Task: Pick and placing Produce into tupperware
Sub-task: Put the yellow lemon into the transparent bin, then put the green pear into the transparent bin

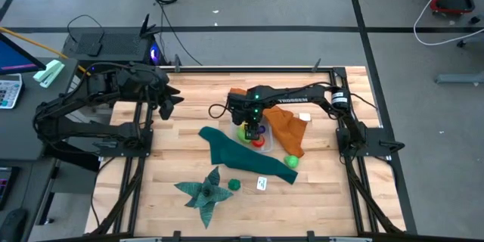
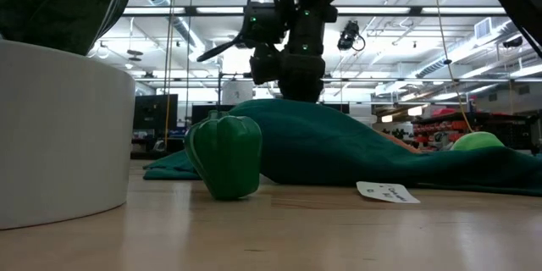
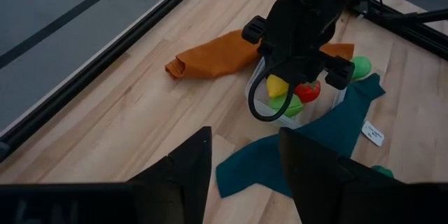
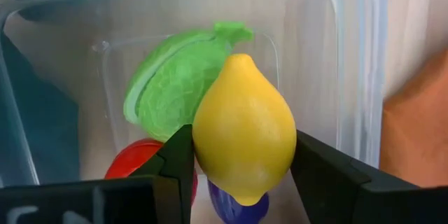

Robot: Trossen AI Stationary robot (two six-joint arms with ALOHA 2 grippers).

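Over the tupperware (image 4: pixel 350 63), your right gripper (image 4: pixel 241 168) has its fingers closed against a yellow lemon (image 4: pixel 243 127), held above the light green cabbage (image 4: pixel 171 87) and red piece (image 4: pixel 136 157) inside. Your left gripper (image 1: pixel 170 98) waits, fingers apart, well off leftward.

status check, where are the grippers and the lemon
Right gripper shut on lemon, over the clear box. Cabbage and tomato already inside. Left gripper open, waiting at table's left edge. Nothing in the way.
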